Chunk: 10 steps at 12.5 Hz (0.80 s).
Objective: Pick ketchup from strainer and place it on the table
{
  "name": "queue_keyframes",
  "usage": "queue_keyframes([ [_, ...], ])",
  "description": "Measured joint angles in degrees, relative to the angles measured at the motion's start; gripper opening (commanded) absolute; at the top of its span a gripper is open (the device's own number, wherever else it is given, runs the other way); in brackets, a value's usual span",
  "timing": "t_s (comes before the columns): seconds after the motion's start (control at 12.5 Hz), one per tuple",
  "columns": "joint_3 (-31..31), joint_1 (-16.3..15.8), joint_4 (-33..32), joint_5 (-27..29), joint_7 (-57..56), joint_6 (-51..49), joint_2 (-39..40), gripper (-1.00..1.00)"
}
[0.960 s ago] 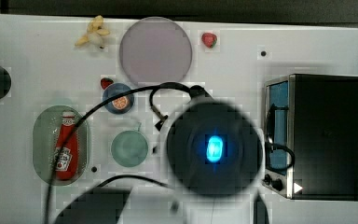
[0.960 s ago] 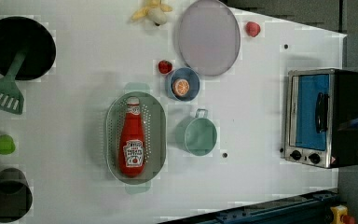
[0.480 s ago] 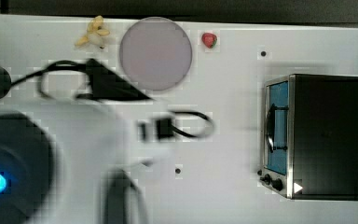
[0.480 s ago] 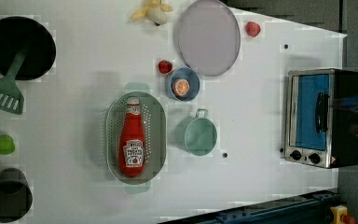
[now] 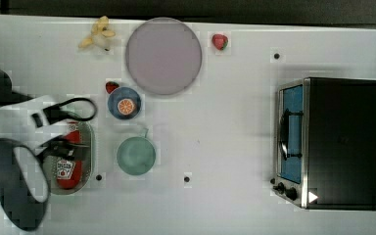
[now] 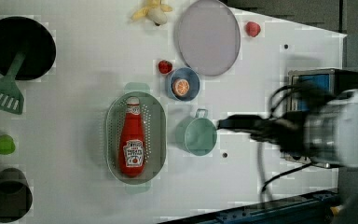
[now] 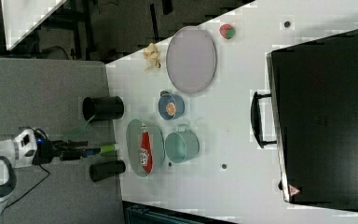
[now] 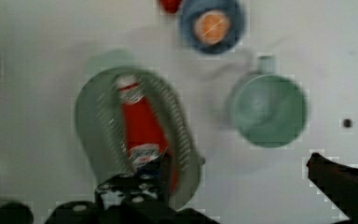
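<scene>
The ketchup (image 6: 132, 140), a red bottle with a white-and-red label, lies flat in the pale green oval strainer (image 6: 158, 135) on the white table (image 6: 74, 70). In the top view the ketchup (image 5: 67, 169) and the strainer (image 5: 91, 147) are partly covered by my arm. My gripper (image 8: 242, 170) hangs open above them with nothing between its fingers. One dark fingertip (image 8: 162, 163) overlaps the ketchup (image 8: 142, 126) near its label, and the other (image 8: 326, 172) stands beyond the strainer (image 8: 95, 121). In the left view the gripper (image 6: 226, 124) reaches in from the left view's right.
A teal cup (image 5: 136, 155) stands right beside the strainer. Near it are a blue bowl (image 5: 125, 104) holding an orange slice, a strawberry (image 5: 111, 87) and a grey plate (image 5: 163, 55). A toaster oven (image 5: 333, 142) sits at the top view's right. A black bowl (image 6: 18, 46) and green spatula (image 6: 2, 91) lie at the left view's left.
My arm has swung from the table's middle across to the strainer side in the top view, and has come into the left view from its right. The ketchup has not moved.
</scene>
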<state>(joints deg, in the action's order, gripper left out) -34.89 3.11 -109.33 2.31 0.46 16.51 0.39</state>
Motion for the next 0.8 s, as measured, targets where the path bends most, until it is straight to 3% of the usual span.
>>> queue_keyframes([
  [0.48, -9.2, -1.3, -4.1, -2.9, 0.5, 11.1, 7.1, 1.00],
  [0.8, -9.6, -3.3, -8.2, -11.5, 0.8, 21.0, 14.9, 1.00],
])
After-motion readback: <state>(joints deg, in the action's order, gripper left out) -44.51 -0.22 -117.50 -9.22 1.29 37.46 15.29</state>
